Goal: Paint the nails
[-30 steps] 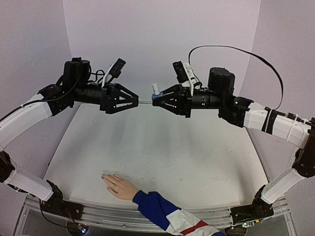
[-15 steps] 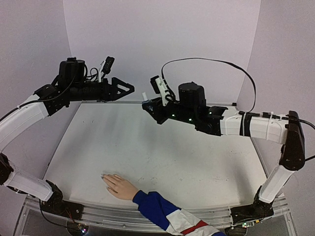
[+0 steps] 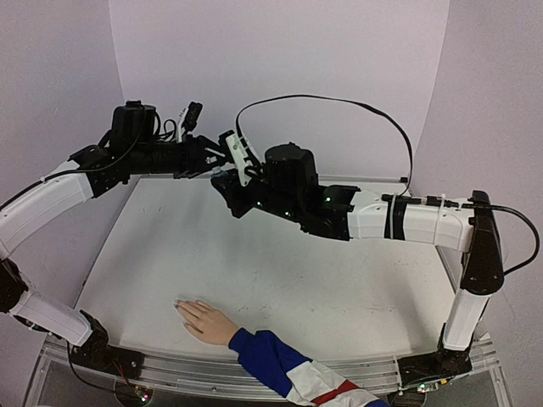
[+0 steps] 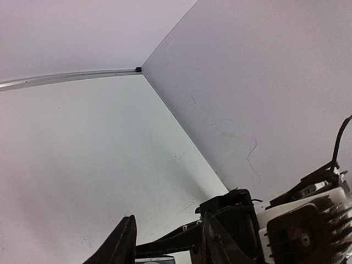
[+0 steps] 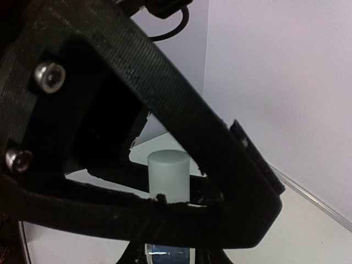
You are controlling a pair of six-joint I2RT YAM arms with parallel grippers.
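Both grippers are held together aloft: the bottle (image 5: 168,254) is clamped in the right gripper (image 3: 225,182), and its cap (image 5: 169,173) is flanked by the left gripper (image 4: 168,247), whose grip cannot be told. Well below, toward the bases on the left arm's side, the nails (image 3: 180,305) are seen, the hand (image 3: 206,322) pointed leftward.

Here I am, live: glossy white shells on my left arm (image 3: 47,195) and right arm (image 3: 424,222), chunky black joints and motor housings, a thin black cable (image 3: 339,100) arching off my right wrist, tiny green lights (image 3: 327,197) glowing, silver hex screws (image 5: 45,77) set in ribbed black frames.
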